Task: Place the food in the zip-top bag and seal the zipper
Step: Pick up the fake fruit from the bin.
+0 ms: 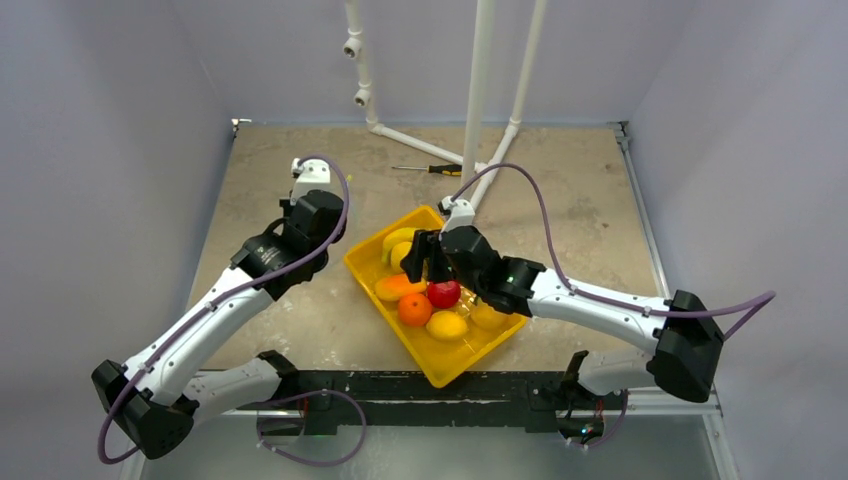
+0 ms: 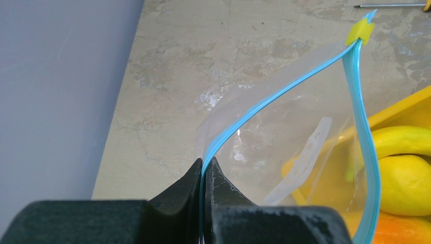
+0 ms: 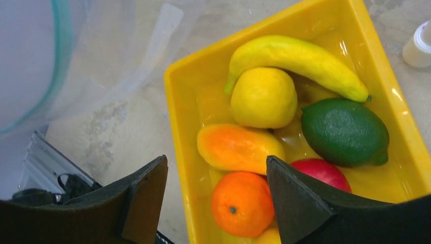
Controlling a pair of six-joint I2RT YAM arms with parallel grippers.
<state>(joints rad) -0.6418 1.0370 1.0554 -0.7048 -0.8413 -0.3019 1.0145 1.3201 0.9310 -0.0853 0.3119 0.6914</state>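
My left gripper (image 2: 207, 163) is shut on the teal-blue zipper (image 2: 264, 99) of the clear zip-top bag (image 2: 284, 137). The bag's mouth gapes open, with a yellow slider (image 2: 360, 31) at its far end. The food lies in a yellow tray (image 3: 178, 101): a banana (image 3: 295, 56), a lemon (image 3: 263, 97), a dark green lime (image 3: 344, 131), a mango (image 3: 234, 147), an orange (image 3: 241, 203) and a red apple (image 3: 320, 173). My right gripper (image 3: 216, 168) hangs open and empty above the mango and orange. From above, that right gripper (image 1: 428, 265) is over the tray's (image 1: 440, 365) far half.
A black-and-yellow screwdriver (image 1: 432, 169) lies on the table behind the tray. White pipes (image 1: 478, 90) rise from the back of the table, one foot (image 3: 419, 46) close to the tray's corner. Grey walls close in both sides. The bag (image 3: 101, 56) hangs left of the tray.
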